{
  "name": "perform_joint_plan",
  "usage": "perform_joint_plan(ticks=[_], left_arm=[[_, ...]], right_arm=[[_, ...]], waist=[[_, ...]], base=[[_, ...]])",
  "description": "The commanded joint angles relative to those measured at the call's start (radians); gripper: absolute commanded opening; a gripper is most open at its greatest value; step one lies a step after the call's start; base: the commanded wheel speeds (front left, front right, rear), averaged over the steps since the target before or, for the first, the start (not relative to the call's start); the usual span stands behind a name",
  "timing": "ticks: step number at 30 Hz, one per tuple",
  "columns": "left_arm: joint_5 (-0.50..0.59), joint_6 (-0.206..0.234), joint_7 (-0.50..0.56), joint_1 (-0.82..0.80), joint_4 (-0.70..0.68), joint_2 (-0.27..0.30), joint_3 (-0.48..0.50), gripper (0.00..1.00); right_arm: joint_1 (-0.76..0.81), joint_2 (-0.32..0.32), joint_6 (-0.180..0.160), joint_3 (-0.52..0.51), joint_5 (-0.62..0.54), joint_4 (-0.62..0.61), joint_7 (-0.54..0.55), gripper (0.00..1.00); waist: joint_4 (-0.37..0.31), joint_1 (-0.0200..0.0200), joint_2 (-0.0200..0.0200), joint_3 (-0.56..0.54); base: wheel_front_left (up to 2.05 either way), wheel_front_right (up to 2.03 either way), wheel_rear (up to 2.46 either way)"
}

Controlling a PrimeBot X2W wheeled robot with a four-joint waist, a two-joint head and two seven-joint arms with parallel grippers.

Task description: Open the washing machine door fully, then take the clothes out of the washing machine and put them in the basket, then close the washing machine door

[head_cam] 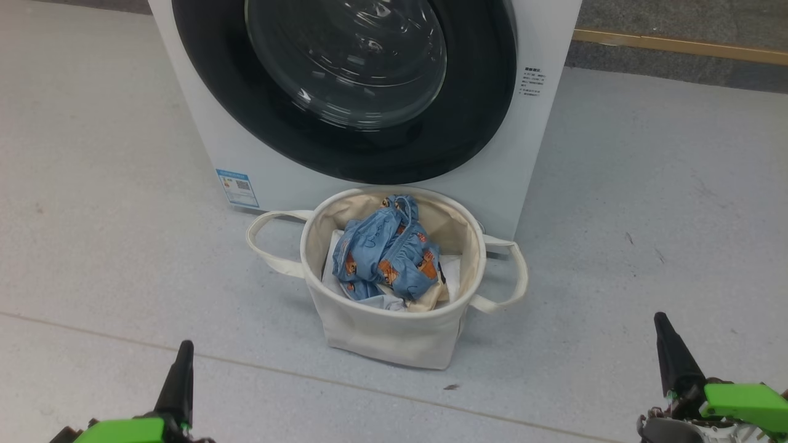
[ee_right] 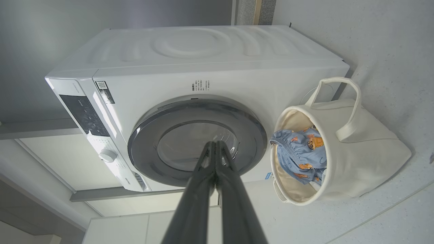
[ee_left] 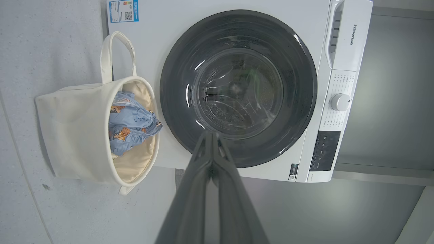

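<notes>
Well, left gripper [ee_left: 212,134] and right gripper [ee_right: 215,143] are pressed together, empty; door [head_cam: 345,67], top centre, could swing open if unlatched.

The basket [head_cam: 381,338] fronts the washing machine door [head_cam: 209,104]; floor [head_cam: 646,215] flanks both.

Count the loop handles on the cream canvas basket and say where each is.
2. In the head view, one loop handle hangs off the left side of the round cream canvas basket, the other off its right side, both fully visible.
</notes>
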Motion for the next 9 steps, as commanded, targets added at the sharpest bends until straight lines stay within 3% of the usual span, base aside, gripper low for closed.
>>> perform_joint_plan(ticks=[1,9], left_arm=[[-0.003,-0.007,0.008,-0.043,-0.036,0.007,0.034,0.0],[-0.003,-0.007,0.008,-0.043,-0.036,0.007,0.034,0.0]], right_arm=[[-0.049,-0.006,0.0,0.017,-0.007,-0.031,0.005,0.0],[-0.049,-0.005,0.0,0.016,-0.008,-0.031,0.006,0.0]], waist=[[0.0,0.0,0.0,0.0],[0.0,0.0,0.0,0.0]], base=[[0.0,0.0,0.0],[0.0,0.0,0.0]])
